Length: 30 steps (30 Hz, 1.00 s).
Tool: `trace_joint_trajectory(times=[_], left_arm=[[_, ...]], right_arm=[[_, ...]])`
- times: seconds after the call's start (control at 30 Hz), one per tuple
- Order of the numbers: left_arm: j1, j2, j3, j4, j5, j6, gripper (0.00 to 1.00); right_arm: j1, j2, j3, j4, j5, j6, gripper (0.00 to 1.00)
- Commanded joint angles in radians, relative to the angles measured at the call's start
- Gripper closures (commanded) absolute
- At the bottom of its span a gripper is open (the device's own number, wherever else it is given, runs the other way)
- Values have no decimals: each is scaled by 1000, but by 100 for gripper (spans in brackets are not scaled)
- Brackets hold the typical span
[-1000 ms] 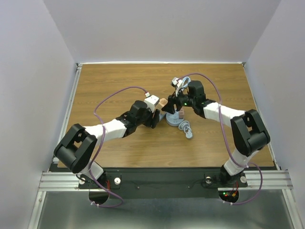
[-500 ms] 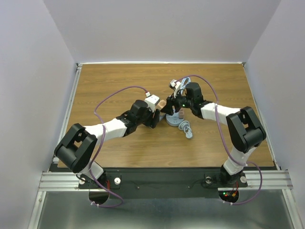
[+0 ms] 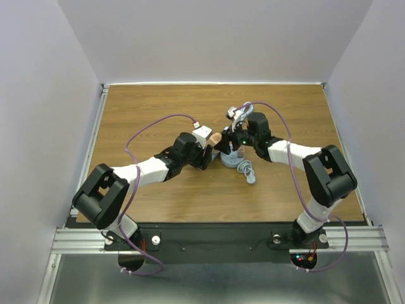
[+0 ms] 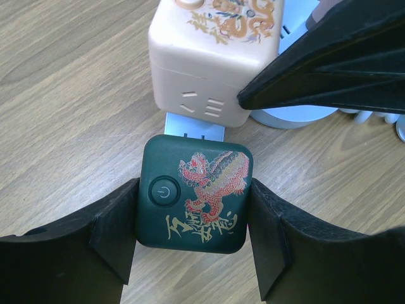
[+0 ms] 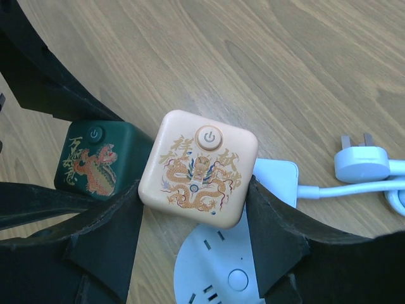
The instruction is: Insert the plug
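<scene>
Clamping the green cube [image 4: 193, 193] by its two flat sides, the left claw [image 4: 193, 221] is closed only as far as the cube's width, pads flat against the plastic and the dragon-printed top left bare. The cube sits low over the bench [image 4: 63, 95].

Beyond its far edge a white slotted arm lies on the table and runs under the lower edge of the beige cube [image 4: 212, 57]. I judge this to be part of the power strip.

The right claw [image 5: 196, 202] grips the beige cube in the same way, across opposite sides, with its slotted face turned toward the green one.

Both cubes look like hard, light, glossy plastic, so they should not deform but may slip or twist if pushed off-axis. Holding them mid-side, as now, keeps the mating faces free.

Just past the beige cube lies a round white hub [image 5: 215, 266]. Beyond it a loose three-pin plug [image 5: 361, 163] rests on its limp cable [image 5: 392, 183], untouched.
</scene>
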Motion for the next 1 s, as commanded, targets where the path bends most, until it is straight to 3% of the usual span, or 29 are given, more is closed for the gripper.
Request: trace_joint_trajectory(times=[0.0,0.97], left_arm=[[-46,65,-4,-72,164,-52,100],[-46,67,0,-75,164,-50,100]], right_arm=[[2,-74,-15,139,29,29,99],[10,8,31,62,46,-15,100]])
